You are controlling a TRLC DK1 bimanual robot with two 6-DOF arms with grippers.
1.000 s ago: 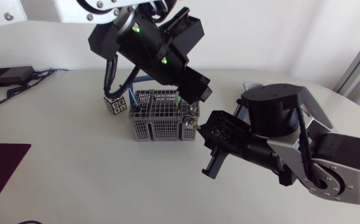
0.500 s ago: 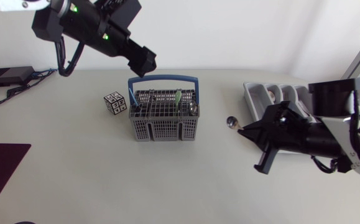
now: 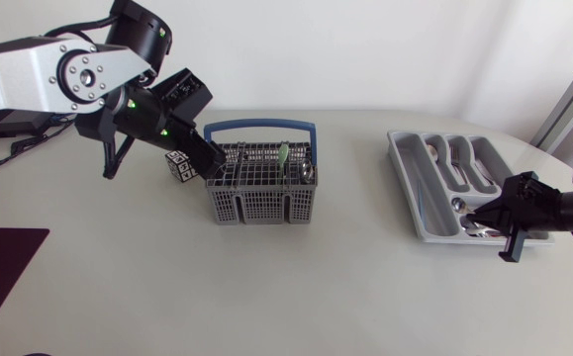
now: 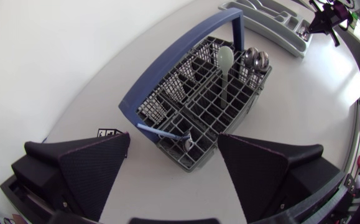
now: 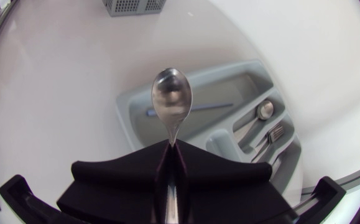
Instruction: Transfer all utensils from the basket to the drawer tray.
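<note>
Since the earlier frame the right arm had carried the spoon (image 5: 171, 99) from the open counter (image 3: 118, 287) across to the tray (image 3: 397, 148), and the left arm had come down beside the basket (image 3: 261, 198).

The right gripper (image 5: 170, 146) had its fingers pressed together on the spoon's handle, with the bowl standing out ahead. Under the bowl lay the tray's wide compartment, which held one long thin piece (image 5: 192, 109). The narrow compartments beyond it already held a spoon, forks and knives.

I judged that a good placing needed the bowl brought over a narrow compartment and turned along its length. Then it should be lowered close before letting go, because a drop from height could bounce it out.

Farther off, the left gripper (image 4: 173, 138) stood at the basket's end with fingers wide apart and holding nothing. A green spoon (image 4: 226, 59) and metal spoons (image 4: 254, 59) were left inside.
</note>
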